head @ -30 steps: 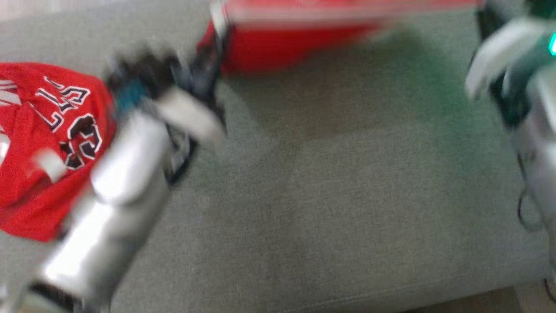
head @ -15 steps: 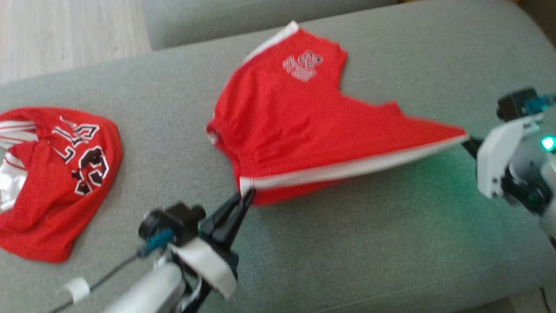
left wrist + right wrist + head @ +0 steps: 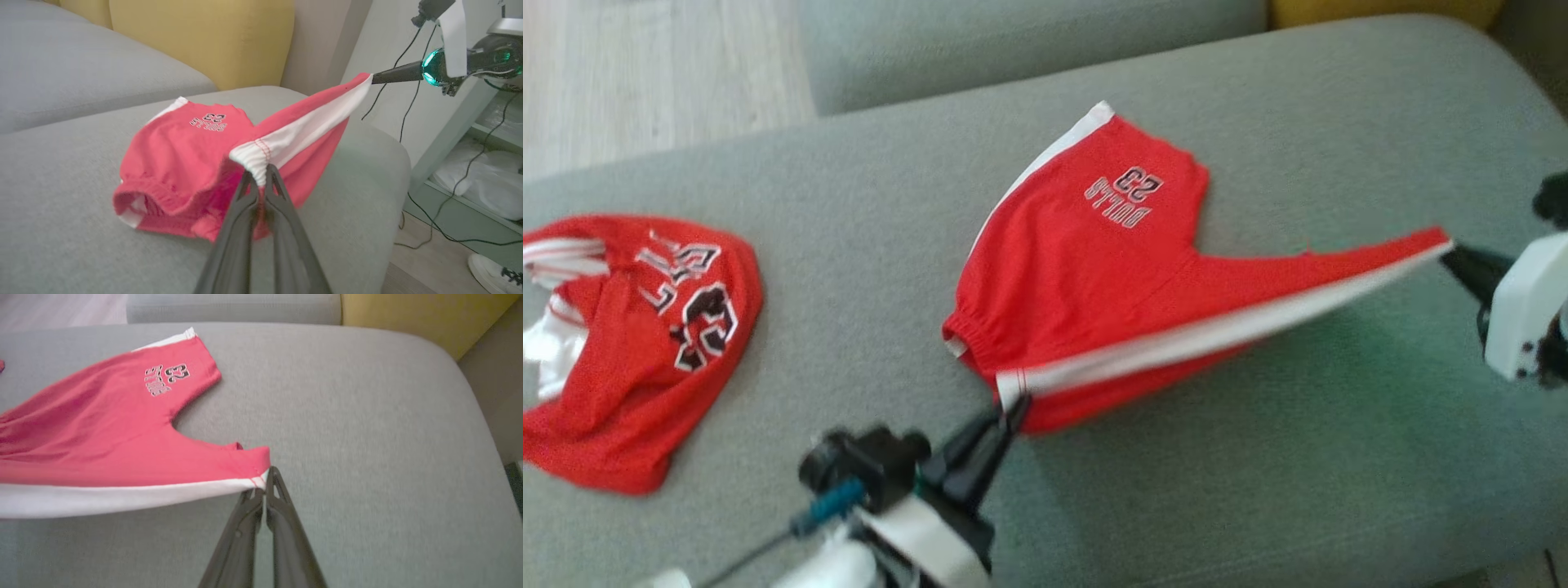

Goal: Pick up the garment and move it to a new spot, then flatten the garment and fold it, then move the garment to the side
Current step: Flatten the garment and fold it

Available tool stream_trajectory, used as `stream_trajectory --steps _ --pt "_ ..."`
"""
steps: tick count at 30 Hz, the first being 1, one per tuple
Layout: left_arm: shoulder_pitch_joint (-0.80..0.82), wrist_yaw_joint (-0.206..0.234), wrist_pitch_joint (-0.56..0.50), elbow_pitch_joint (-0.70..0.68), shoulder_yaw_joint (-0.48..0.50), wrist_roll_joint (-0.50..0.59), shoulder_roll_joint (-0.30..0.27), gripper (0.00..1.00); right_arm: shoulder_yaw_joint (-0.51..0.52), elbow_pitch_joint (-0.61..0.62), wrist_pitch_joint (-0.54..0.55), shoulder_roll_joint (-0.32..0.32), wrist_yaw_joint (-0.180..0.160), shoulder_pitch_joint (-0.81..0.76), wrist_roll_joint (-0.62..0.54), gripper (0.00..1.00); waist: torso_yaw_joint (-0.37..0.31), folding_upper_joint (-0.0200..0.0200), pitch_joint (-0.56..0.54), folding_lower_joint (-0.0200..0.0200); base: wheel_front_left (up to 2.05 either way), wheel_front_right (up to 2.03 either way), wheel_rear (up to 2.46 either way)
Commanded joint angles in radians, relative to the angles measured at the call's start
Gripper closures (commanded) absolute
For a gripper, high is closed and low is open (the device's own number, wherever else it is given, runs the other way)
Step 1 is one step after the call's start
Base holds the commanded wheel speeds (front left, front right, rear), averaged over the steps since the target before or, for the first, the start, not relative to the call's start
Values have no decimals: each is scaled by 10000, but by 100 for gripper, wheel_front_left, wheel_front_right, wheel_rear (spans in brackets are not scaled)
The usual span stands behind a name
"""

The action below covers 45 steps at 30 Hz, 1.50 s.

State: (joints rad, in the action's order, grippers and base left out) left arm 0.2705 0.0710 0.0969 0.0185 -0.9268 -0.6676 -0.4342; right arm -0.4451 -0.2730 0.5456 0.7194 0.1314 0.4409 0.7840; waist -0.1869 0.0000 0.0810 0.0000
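Observation:
The garment (image 3: 629, 351), a red jersey with black white-outlined lettering and white sleeves, lies crumpled at the sofa's left end, apart from both grippers. A pair of red shorts (image 3: 1086, 278) with a white side stripe and a small "BULLS 23" print hangs stretched between my grippers. My left gripper (image 3: 1013, 406) is shut on the waistband corner of the shorts (image 3: 184, 151), seen close up at my left gripper (image 3: 258, 175). My right gripper (image 3: 1450, 251) is shut on the stripe's far end, seen close up at my right gripper (image 3: 264, 486) on the shorts (image 3: 102, 433). The shorts' far leg rests on the cushion.
The grey sofa seat (image 3: 1258, 490) spreads under everything, rounded at its right end. A yellow cushion (image 3: 196, 36) stands behind. Wooden floor (image 3: 645, 73) lies beyond the sofa. Cables (image 3: 425, 212), a shelf (image 3: 470, 163) and a shoe (image 3: 494, 269) are past the right end.
The head camera has swung and steadied, so the whole picture shifted. Both grippers stay shut on the shorts, whose white-striped edge now runs tauter between them.

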Motion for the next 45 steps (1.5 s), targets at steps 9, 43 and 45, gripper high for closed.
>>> stream_trajectory --steps 9,43,45 --pt "2400 -171 439 439 1048 350 423 100 1213 193 -628 -884 -7 1638 -2127 100 1282 0 1813 0 0 0 0" --pt "5128 -1202 1388 4082 572 765 2779 15 -607 -5813 -2506 -1907 -7 7048 -4668 0 3582 0 4132 0 0 0 0" --pt "5116 -1147 1416 4196 634 731 2789 0 -519 -6133 -2698 -2041 -7 7169 -4763 0 3534 0 4050 0 0 0 0"
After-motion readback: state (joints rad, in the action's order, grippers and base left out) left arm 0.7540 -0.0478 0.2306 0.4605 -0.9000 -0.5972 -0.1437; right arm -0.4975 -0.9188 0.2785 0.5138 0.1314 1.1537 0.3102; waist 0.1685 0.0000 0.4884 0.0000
